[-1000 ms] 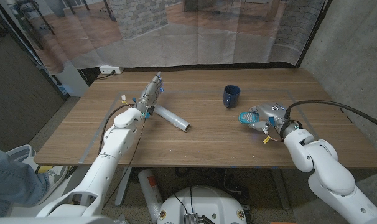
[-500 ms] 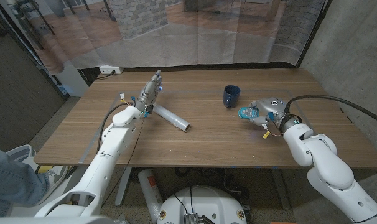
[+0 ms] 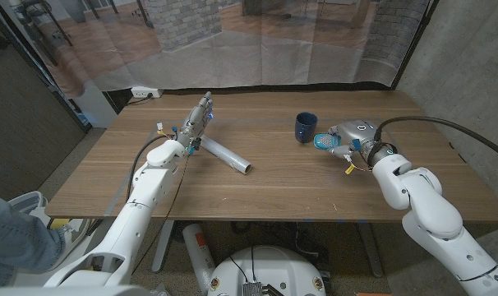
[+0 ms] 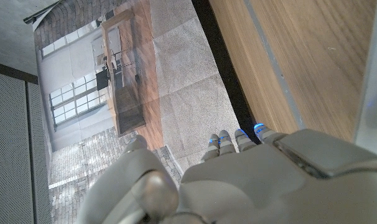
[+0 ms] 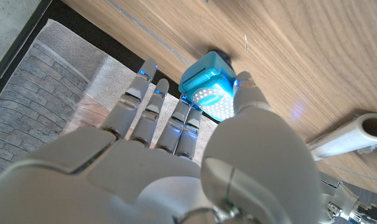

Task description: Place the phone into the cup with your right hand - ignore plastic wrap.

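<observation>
**Phone nearly at the cup, and the grip looks thin**

Starting at nine o'clock on the desk (image 3: 257, 193), the left robot hand (image 3: 198, 122) stands with its fingers straight and close together, holding nothing, just beside the roll of plastic wrap (image 3: 226, 155); that roll lies well apart from the action and should stay untouched; a stray swing of that arm could send it rolling, though nothing suggests one.

Toward one o'clock stands the dark blue cup (image 3: 306, 127), upright, mouth open to the ceiling; just at its three o'clock side the right robot hand (image 3: 348, 135) pinches the turquoise phone (image 3: 323, 141) between thumb and fingers, the phone hanging close beside the cup wall, not yet over the rim.

From the wrist view the phone (image 5: 209, 88) sits out at the fingertips (image 5: 149, 68), held at its end only; I would judge that the weak point; a tilt to aim it downward could let it twist or slip onto the desk.

The second risk is the cup itself; it looks light, and a phone arriving too low, or a knuckle brushing the wall, could shove or tip it.
</observation>
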You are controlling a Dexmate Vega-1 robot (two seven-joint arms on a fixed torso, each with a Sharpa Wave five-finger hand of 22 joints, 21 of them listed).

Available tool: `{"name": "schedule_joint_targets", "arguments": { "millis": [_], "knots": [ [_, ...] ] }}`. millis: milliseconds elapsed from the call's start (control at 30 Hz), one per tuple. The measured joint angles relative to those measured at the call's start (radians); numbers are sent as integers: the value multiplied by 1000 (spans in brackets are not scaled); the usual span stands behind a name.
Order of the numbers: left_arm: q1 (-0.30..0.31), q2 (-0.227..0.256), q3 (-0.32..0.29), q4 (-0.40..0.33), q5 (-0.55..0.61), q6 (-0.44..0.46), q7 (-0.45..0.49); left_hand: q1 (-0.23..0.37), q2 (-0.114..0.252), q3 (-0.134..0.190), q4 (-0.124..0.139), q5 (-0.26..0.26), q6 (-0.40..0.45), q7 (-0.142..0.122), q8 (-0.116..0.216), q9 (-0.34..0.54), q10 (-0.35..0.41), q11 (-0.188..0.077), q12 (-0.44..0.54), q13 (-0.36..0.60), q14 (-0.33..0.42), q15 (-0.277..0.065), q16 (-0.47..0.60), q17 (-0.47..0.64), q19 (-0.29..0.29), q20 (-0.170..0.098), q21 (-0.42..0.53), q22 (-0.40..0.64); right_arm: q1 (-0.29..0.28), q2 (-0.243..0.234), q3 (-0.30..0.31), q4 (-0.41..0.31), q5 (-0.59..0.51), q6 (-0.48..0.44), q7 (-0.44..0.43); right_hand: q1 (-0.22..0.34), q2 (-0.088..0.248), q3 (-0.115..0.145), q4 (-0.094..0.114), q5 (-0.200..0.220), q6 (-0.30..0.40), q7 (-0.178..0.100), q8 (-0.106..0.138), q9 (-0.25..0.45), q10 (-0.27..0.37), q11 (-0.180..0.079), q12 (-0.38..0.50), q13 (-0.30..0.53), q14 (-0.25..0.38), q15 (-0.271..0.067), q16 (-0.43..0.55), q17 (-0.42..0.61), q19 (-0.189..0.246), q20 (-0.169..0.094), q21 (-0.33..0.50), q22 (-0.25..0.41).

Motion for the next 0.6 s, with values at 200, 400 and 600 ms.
{"name": "schedule_joint_targets", "arguments": {
  "millis": [200, 400, 600],
  "knots": [
    [3, 4, -6, -7, -3, 0, -1, 0, 0, 0, 0, 0, 0, 0, 0, 0, 0, 0, 0, 0, 0, 0, 0, 0, 0, 0, 0, 0, 32, 0, -12, 10, 0, 1, 5, 0, 0, 0, 0, 0, 0, 0, -1, 0, 0, 0, 0, 0, 0, 0, 0, 0, 0, 0, 0, 0],
    [6, 9, -11, -9, -5, 0, -3, 0, 0, 0, 0, 0, 0, 0, 0, 0, 0, 0, 0, 0, 0, 0, 0, 0, 0, 0, 0, 0, 59, 0, -24, 20, -3, 2, 7, 0, 0, 1, 1, -2, 0, 0, -4, 0, 5, 5, 0, 1, 4, 4, 0, 0, 3, -11, 0, 0],
    [6, 11, -12, -9, -6, -1, -7, 5, 5, 0, 0, 0, 0, 0, 0, 0, 0, 0, 0, 0, 0, 0, 0, 0, 0, 0, 0, 0, 83, -1, -35, 29, -8, 2, 7, 0, 0, 1, 1, -4, 5, 5, -7, -1, 9, 2, 0, 1, 11, 0, 0, 0, 3, -11, 0, 0]
  ]
}}
